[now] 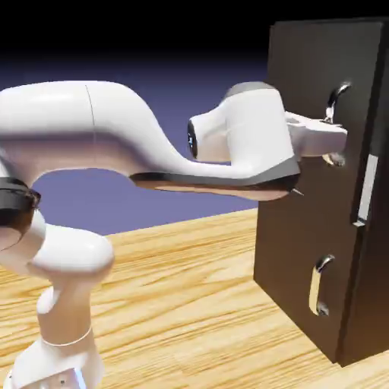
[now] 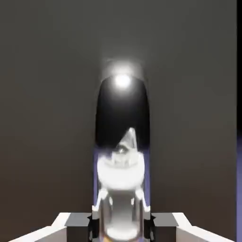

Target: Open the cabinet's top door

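The cabinet (image 1: 304, 228) is a tall dark box at the exterior view's right. Its top door (image 1: 311, 76) carries a long curved silver handle (image 1: 339, 94). My gripper (image 1: 333, 137) reaches level from the left and is shut on the middle of that handle, whose curved ends show above and below the hand. In the hand view the shiny handle (image 2: 122, 142) stands upright and large between my two grey fingers (image 2: 78, 221), in front of the dark door panel (image 2: 47, 94). The gripper (image 2: 122, 222) is clamped on the handle's middle.
Below the top door is a shorter door with a small silver handle (image 1: 321, 285). A pale strip (image 1: 367, 186) shows along the cabinet's right front edge. The cabinet stands on a light wooden table (image 1: 190, 304). My white arm spans the exterior view's left and middle.
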